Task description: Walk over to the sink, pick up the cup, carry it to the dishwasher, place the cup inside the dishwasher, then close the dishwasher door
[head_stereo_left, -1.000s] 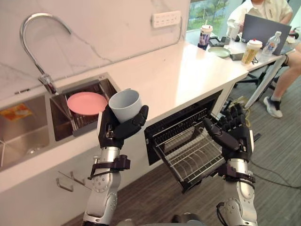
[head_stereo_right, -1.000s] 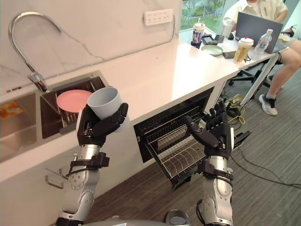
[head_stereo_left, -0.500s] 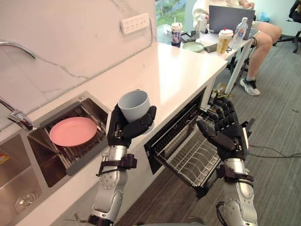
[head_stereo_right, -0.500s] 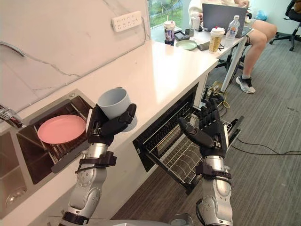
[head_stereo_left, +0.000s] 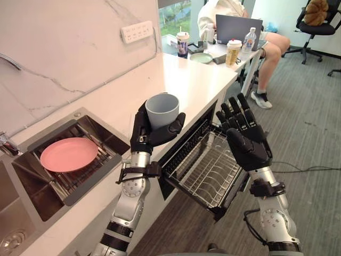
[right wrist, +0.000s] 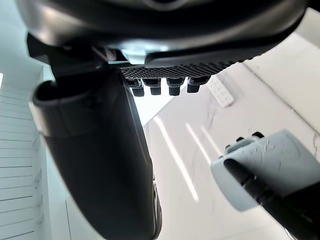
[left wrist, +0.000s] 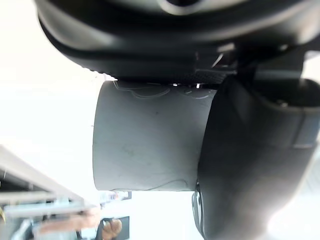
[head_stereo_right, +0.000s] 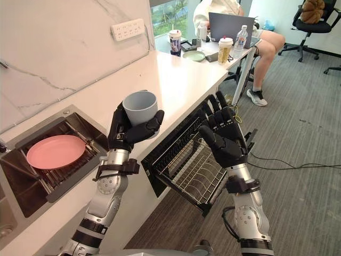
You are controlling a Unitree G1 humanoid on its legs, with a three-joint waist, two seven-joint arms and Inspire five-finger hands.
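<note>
I count one plate (head_stereo_left: 69, 154), one cup (head_stereo_left: 162, 109), one pulled-out rack (head_stereo_left: 208, 172) and my two hands.

Well left of the dishwasher (head_stereo_left: 187, 140), the round, smooth pink plate lies flat on the steel bars in the sink (head_stereo_left: 64, 121).

Just left of the dishwasher and above the counter (head_stereo_left: 181, 74) edge, my left hand (head_stereo_left: 141, 132) is clenched round the cup, fingers round the far side of its wall and thumb across its side. The cup stands nearly upright, mouth up, its long axis vertical. It is a plain grey cylinder with a smooth matt wall; a handle shows on its far side, by my fingertips.

The rack sticks out of the dishwasher's front, a basket of thin bright wire in rows.

Over the right side of that rack, apart from it, my right hand (head_stereo_left: 248, 146) is released: palm raised, fingers straight and spread, holding nothing.

Far beyond the dishwasher, past the counter's end, one person (head_stereo_left: 224, 9) sits at one grey laptop (head_stereo_left: 234, 26).
</note>
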